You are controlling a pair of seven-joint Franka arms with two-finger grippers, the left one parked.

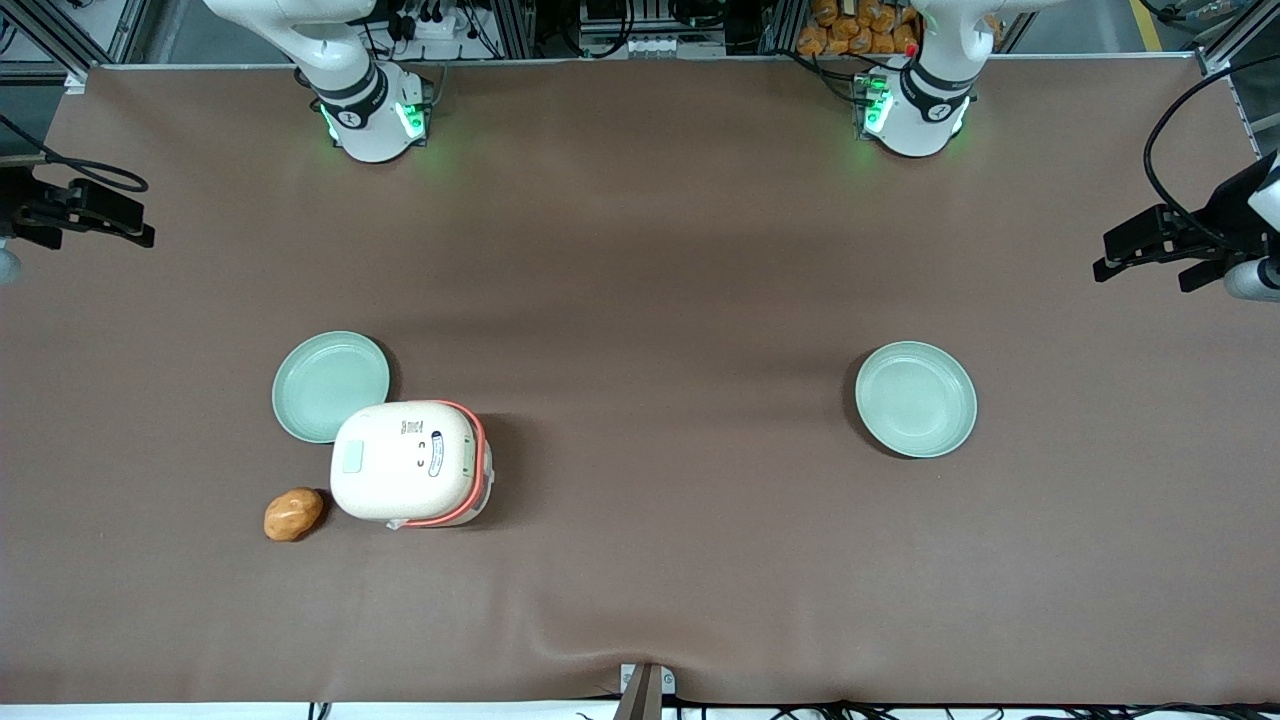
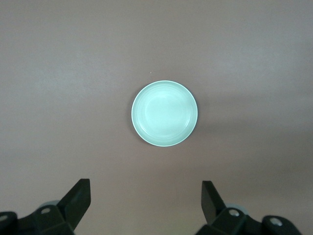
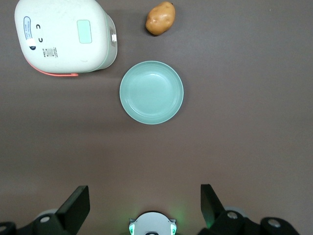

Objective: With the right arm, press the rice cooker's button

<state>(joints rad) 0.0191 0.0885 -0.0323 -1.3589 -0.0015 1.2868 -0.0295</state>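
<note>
Nearest the front camera lies a potato point(image 1: 293, 513), just beside the rice cooker point(image 1: 410, 463) and apart from it by a narrow gap. Rice cooker stands on the brown counter point(image 1: 640, 300) toward the working arm's end, lid closed, with a pale green rectangular panel point(image 3: 84, 31) on the lid that is probably the button to be pressed; this is a judgement, not confirmed. A mint-green plate point(image 1: 330, 386) sits just beside the cooker, farther from the front camera, its rim partly overlapped by the cooker body in that view. A second plate point(image 1: 915, 399) lies well apart, toward the parked arm's end. The right arm's end effector point(image 3: 145, 205) is raised high above the counter, over the area near its own base, looking down on plate, cooker and potato; its fingers point(image 3: 77, 203) stand wide apart and hold nothing. Task not yet begun. Open counter surrounds the cooker on the side toward mid-counter and toward the front camera; a descent from above onto the lid appears unobstructed, plate and potato both being low.
</note>
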